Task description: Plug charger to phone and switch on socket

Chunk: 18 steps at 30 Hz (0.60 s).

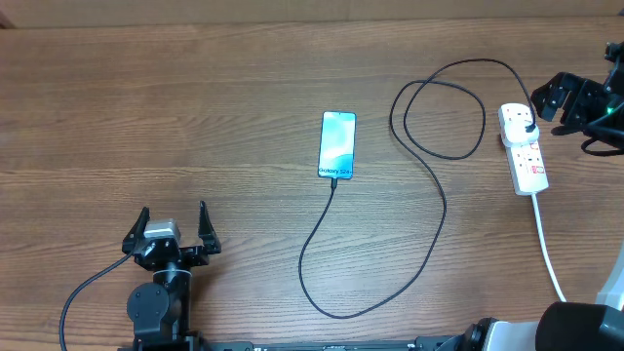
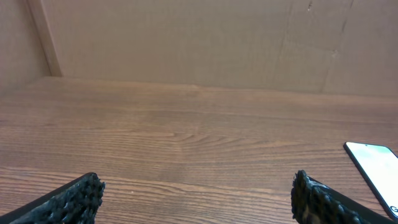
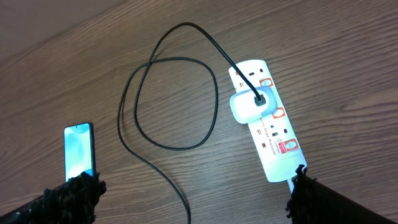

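White socket (image 3: 277,140) is the job left, I judge. The charger (image 1: 441,200) loops from its adaptor (image 3: 250,104) to the phone (image 1: 337,143), well left of the socket, and its tip seems already seated. The right gripper (image 3: 194,190) hangs above the socket, jaws wide and empty. Press one fingertip squarely on the red-marked switch (image 3: 278,113), clear of adaptor and cable. The left gripper (image 1: 174,214), far left of the socket, is also wide and empty.

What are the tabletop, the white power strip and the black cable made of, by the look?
The tabletop looks like wood or wood-print laminate: brown grain lines, matte. The power strip seems hard, smooth white plastic with red markings. The black cable appears rubber- or plastic-sheathed: it lies in soft loops, with a dull finish.
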Tool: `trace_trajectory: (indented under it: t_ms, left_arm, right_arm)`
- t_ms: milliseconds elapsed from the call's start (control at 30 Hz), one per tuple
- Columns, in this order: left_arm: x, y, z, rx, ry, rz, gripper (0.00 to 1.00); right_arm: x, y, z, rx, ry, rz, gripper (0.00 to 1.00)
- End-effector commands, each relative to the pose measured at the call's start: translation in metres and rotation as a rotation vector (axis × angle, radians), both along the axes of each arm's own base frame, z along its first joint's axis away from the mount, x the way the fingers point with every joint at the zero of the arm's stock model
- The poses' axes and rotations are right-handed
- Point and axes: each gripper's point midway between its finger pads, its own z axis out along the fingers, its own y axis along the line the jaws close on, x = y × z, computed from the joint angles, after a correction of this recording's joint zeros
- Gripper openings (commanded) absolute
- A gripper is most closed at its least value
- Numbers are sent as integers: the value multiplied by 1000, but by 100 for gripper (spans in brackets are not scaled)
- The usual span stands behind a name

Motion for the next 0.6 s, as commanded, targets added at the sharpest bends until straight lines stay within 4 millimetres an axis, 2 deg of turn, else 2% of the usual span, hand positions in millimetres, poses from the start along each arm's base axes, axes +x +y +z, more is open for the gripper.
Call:
trace_trajectory:
  t_ms: [0,567]
  left_arm:
    - [0,0,0,-10,-6,-2,100]
    - [0,0,0,-10,-6,-2,100]
  right_arm:
    - [0,0,2,-3,-5,-2,100]
    - [3,-3,-1,-15,-4,-1,100]
